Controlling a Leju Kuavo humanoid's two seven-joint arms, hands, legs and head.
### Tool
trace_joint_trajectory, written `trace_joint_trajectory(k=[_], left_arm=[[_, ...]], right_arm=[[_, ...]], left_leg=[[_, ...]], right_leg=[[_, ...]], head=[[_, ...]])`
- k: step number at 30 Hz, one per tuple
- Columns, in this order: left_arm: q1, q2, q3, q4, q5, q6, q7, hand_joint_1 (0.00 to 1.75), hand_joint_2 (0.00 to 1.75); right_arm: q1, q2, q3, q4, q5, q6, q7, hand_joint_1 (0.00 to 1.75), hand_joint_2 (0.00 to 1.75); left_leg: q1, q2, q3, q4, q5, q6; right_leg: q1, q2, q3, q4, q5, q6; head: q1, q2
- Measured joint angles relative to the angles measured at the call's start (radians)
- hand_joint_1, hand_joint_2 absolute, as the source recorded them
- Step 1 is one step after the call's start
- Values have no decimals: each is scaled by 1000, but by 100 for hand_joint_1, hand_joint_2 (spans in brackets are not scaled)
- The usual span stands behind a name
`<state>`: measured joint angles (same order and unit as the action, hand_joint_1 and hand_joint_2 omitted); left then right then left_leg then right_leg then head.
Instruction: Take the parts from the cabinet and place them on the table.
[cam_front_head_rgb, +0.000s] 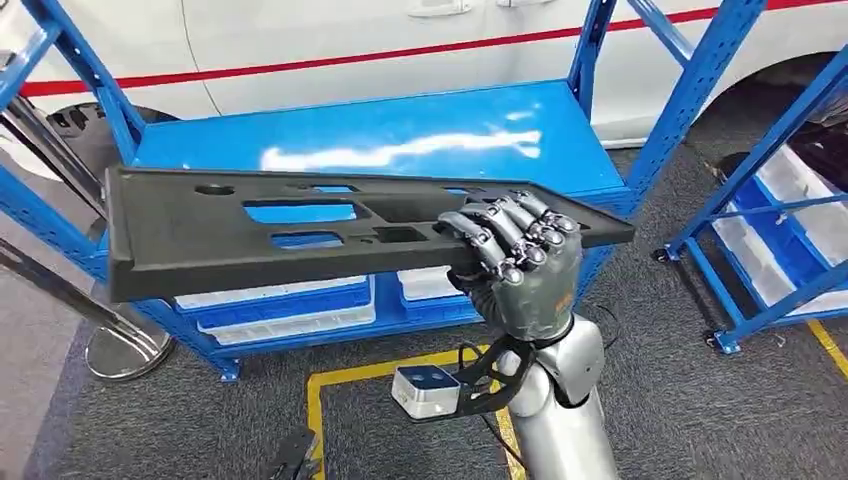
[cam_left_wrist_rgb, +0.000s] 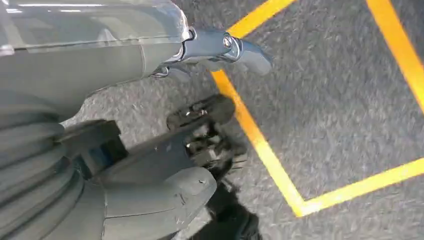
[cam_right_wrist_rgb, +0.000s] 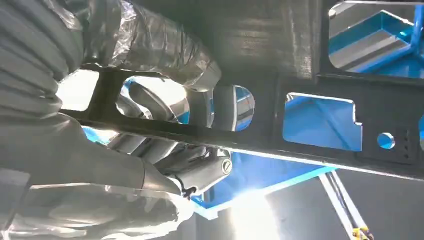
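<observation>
Your right hand (cam_front_head_rgb: 520, 262) clamps one end of the long black panel (cam_front_head_rgb: 300, 235), raised above the blue cabinet shelf (cam_front_head_rgb: 400, 135). It looks stiff, light; expect leverage sag. Left hand (cam_left_wrist_rgb: 200, 130) hangs, curl unclear.

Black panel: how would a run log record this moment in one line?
right hand: grips black panel | panel: lifted above blue shelf | left hand: hangs over floor

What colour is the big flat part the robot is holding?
Black part, seen best in the head view.
</observation>
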<state>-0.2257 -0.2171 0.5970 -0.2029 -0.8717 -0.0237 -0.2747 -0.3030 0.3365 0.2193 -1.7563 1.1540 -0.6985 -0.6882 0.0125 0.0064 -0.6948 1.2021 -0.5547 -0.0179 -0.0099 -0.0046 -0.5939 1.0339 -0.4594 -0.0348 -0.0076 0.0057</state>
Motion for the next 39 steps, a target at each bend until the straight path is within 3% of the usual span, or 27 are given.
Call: trace_joint_trajectory(k=[1,2,3,4,6,7,11,12,14,16,17,19,21,22,23,26,27,28,29,31,32,33,34,35,37,38,39], left_arm=[[0,0,0,0,-1,0,0,0,175],[0,0,0,0,0,0,0,0,175],[1,0,0,0,0,0,0,0,175],[1,0,0,0,0,0,1,0,175],[-1,0,-1,0,0,0,2,0,175],[-4,0,-1,0,0,0,2,0,175],[-2,-1,-2,0,2,1,6,0,175],[-2,-4,-3,0,2,1,6,0,175],[-9,-7,-3,0,2,2,7,0,175],[-10,-8,-4,0,2,2,7,0,175],[-10,-8,-4,0,2,2,8,0,175],[-10,-8,-4,0,2,2,9,0,175],[-10,-8,-4,0,3,2,10,0,175],[-11,-8,-4,0,3,3,11,0,175],[-11,-8,-4,0,3,3,11,0,175],[-11,-8,-3,0,3,3,13,0,175],[-10,-8,-3,0,3,3,13,0,175],[-10,-8,-3,0,4,3,13,0,175],[-10,-8,-3,0,4,3,13,0,175],[-10,-8,-3,0,3,3,13,0,175],[-10,-8,-3,0,3,3,13,0,175],[-9,-8,-3,0,4,3,13,0,175],[-9,-8,-3,0,4,3,13,0,175],[-9,-8,-3,0,3,3,13,0,175],[-12,-8,-3,0,3,3,13,0,175],[-13,-8,-3,0,3,3,13,0,175],[-14,-8,-3,0,3,3,13,0,175]], right_arm=[[0,0,0,0,0,0,0,175,175],[0,0,0,0,0,0,0,175,175],[0,0,0,0,0,0,0,175,175],[0,0,0,0,1,0,0,175,175],[0,0,0,0,2,0,0,175,175],[0,0,0,0,3,0,0,175,175],[0,0,0,0,15,0,0,175,175],[0,0,0,0,16,0,0,175,175],[-1,-1,0,0,16,0,0,175,175],[0,-1,0,0,17,0,0,175,175],[0,-1,0,0,17,0,0,175,175],[0,-1,0,0,17,0,0,175,175],[-1,-1,0,0,18,0,0,175,175],[-1,-1,0,0,18,0,0,175,175],[-1,-1,0,0,20,0,0,175,175],[-2,-1,0,0,23,0,0,175,175],[-2,0,0,0,25,0,0,175,175],[-2,0,0,0,26,0,0,175,175],[-3,2,0,0,27,0,0,175,175],[-3,2,0,0,31,0,0,175,175],[-3,2,0,0,33,0,0,175,175],[-3,2,0,0,33,0,0,175,175],[-3,2,0,0,35,0,0,175,175],[-3,2,0,0,36,0,0,175,175],[-3,2,0,0,36,0,0,175,175],[-4,2,0,0,37,0,0,175,175],[-4,2,0,0,39,0,0,175,175]], left_leg=[[0,0,-28,81,-38,-3],[0,0,-40,132,-54,-5],[0,0,-26,125,-45,-4],[0,0,10,77,-21,-1],[-2,0,131,-105,45,10],[-4,-1,170,-180,36,20],[-16,-2,163,-184,59,36],[-2,1,166,-202,78,47],[-5,5,150,-205,94,58],[-6,6,129,-202,106,60],[-7,6,116,-199,112,59],[-6,6,95,-189,121,55],[-4,5,80,-175,124,50],[-4,5,73,-168,126,46],[-9,3,65,-164,129,40],[-8,3,63,-169,146,18],[-7,2,60,-167,149,13],[-2,0,48,-153,123,8],[-2,0,34,-108,72,3],[0,0,-11,37,-23,-3],[-1,0,-30,102,-52,-4],[-1,0,-32,135,-56,-3],[-1,0,-9,116,-34,1],[-3,0,38,53,2,6],[-8,-1,155,-128,54,22],[-12,-2,187,-175,32,28],[-14,-2,185,-184,38,28]], right_leg=[[2,0,-11,1,7,-1],[4,0,-22,3,14,-1],[5,0,-31,5,19,0],[5,0,-38,7,24,0],[6,2,-47,12,31,5],[5,1,-50,14,35,9],[4,0,-54,9,56,35],[8,0,-59,15,50,42],[4,4,-83,79,-29,50],[1,4,-129,227,-126,56],[-1,4,-142,284,-144,59],[-6,3,-106,264,-105,61],[-9,3,1,110,-46,61],[-11,3,44,29,-66,60],[0,6,53,19,-60,53],[2,9,38,19,-50,33],[-1,7,34,8,-41,20],[-3,4,31,6,-32,10],[-3,3,23,5,-24,1],[1,2,4,6,-11,-2],[4,2,-7,8,-5,-3],[6,2,-17,11,1,-3],[8,2,-27,14,6,-3],[9,3,-35,18,10,-2],[11,4,-42,22,16,1],[16,3,-45,22,22,7],[11,2,-46,19,28,14]], head=[[0,0],[0,0],[0,0],[0,0],[0,0],[0,0],[0,0],[0,0],[1,0],[0,0],[0,0],[0,0],[0,0],[0,0],[0,0],[0,0],[0,0],[0,0],[-2,0],[-1,0],[-1,0],[-1,0],[-2,0],[-1,0],[-1,0],[-1,0],[-2,0]])
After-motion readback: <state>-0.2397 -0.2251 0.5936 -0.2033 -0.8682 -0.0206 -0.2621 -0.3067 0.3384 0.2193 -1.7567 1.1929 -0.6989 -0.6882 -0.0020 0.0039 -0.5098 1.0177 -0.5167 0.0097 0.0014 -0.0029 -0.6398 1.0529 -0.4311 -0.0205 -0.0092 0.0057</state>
